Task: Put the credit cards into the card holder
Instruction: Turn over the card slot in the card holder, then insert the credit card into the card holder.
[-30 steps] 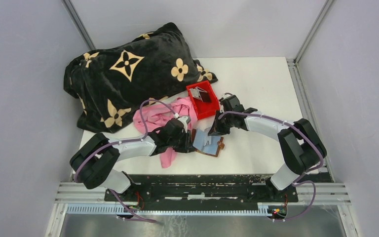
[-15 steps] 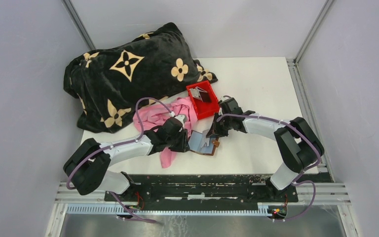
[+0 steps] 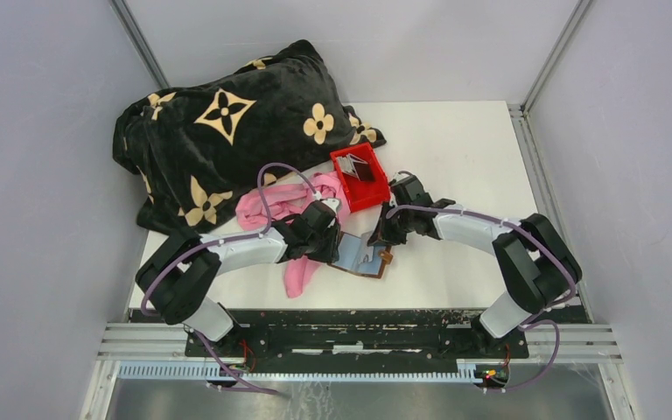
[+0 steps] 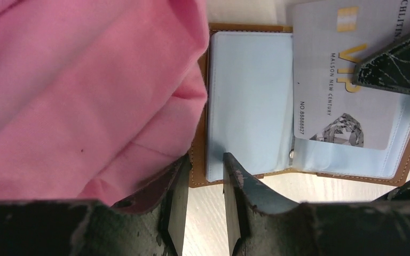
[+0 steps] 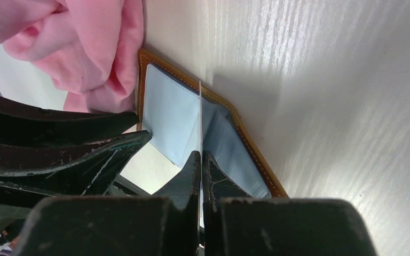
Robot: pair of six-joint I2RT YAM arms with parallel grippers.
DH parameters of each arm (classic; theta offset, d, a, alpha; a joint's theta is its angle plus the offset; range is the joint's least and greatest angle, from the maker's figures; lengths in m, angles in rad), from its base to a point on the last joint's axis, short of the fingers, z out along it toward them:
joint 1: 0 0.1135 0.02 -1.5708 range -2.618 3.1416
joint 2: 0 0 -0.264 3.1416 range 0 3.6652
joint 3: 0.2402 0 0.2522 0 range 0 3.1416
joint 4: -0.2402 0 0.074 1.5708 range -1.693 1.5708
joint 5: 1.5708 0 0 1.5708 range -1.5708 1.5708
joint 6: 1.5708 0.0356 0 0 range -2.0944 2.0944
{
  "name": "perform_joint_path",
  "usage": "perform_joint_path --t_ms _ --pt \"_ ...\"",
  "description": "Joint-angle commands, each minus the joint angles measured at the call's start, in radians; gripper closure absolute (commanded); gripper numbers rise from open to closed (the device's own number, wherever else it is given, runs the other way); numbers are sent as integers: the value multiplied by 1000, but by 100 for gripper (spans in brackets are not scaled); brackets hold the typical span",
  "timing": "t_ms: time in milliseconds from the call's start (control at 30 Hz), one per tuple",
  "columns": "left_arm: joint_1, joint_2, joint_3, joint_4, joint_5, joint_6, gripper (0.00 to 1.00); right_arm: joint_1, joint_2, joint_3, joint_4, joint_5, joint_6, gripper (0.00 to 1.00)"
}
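The brown card holder lies open on the table, its pale blue pockets up. My right gripper is shut on a silver VIP card, whose lower end is over the holder's right pocket. In the right wrist view the card shows as a thin white edge between the closed fingers. My left gripper is narrowly open, its fingertips at the near left corner of the holder, next to the pink cloth. More cards lie in the red bin.
The red bin stands just behind the holder. A pink cloth lies against the holder's left side and under my left arm. A large black blanket with gold flowers fills the back left. White table lies to the right.
My left gripper has shifted slightly back along the holder's left edge, and the holder has slid a little to the left. My right gripper stays at the holder with the card.
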Motion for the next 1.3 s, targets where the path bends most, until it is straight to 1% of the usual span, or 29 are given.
perform_joint_path --t_ms 0,167,300,467,600,733,933,1067,1267 --pt "-6 48 21 18 -29 83 65 11 -73 -4 -48 67 -12 99" --pt "-5 61 -15 49 10 71 71 25 -114 17 -120 113 -9 99" --pt "-5 44 -61 90 45 8 77 48 -143 28 -157 153 24 99" --pt "-5 49 -89 111 64 -76 86 83 -163 24 -139 176 106 99" --pt "-6 45 -105 118 66 -135 90 124 -173 57 -173 221 143 99" --pt "-5 33 -124 125 69 -170 91 150 -195 56 -214 263 183 99" --pt "-11 14 -162 131 76 -218 92 157 -263 -25 -205 305 254 99" --pt "-15 6 -168 112 76 -224 93 157 -275 -48 -190 312 258 99" --pt "-18 -13 -180 95 70 -228 93 152 -238 -71 -149 291 234 99"
